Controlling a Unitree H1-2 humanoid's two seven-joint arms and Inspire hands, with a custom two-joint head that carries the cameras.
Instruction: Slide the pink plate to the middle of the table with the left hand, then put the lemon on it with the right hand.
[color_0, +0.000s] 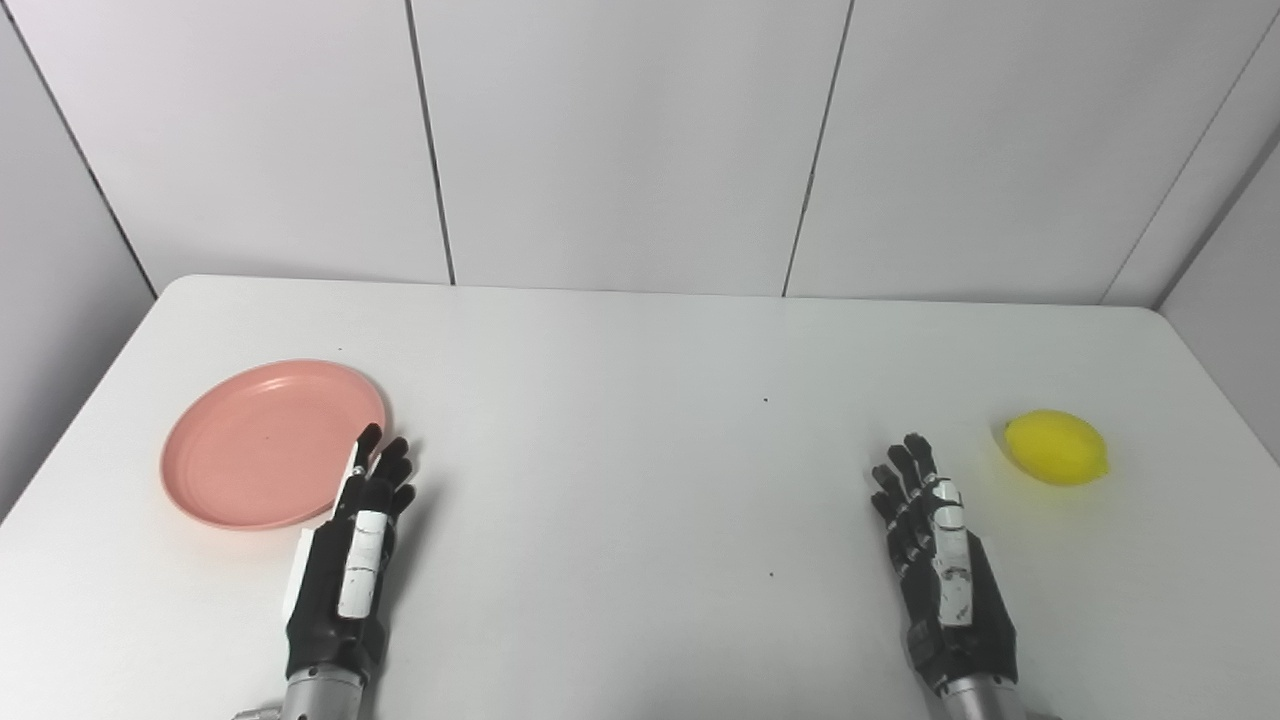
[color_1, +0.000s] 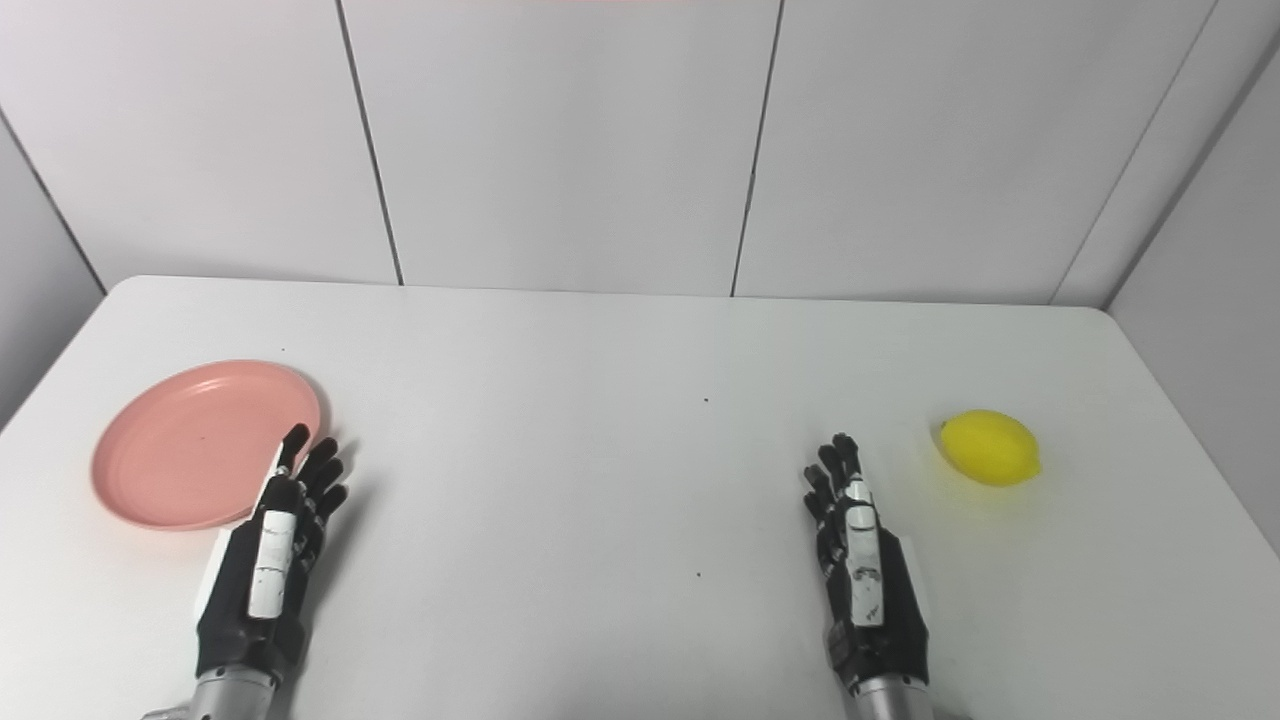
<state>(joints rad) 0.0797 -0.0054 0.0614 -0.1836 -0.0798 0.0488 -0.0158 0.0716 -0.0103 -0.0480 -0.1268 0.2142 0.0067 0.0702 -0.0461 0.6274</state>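
A white table (color_0: 640, 500) stands before pale wall panels (color_0: 620, 140). A pink plate (color_0: 270, 440) lies at the far left, empty. The left hand (color_0: 350, 560) sits at the plate's right rim, fingers straight and holding nothing, their tips overlapping the rim. A lemon (color_0: 1056, 447) lies far right. The right hand (color_0: 940, 570) rests near it, apart, fingers extended, empty. Bare tabletop separates the hands.

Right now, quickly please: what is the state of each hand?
Left hand: open, holds nothing, fingertips at the pink plate's right rim.
Right hand: open, holds nothing, apart from the lemon.
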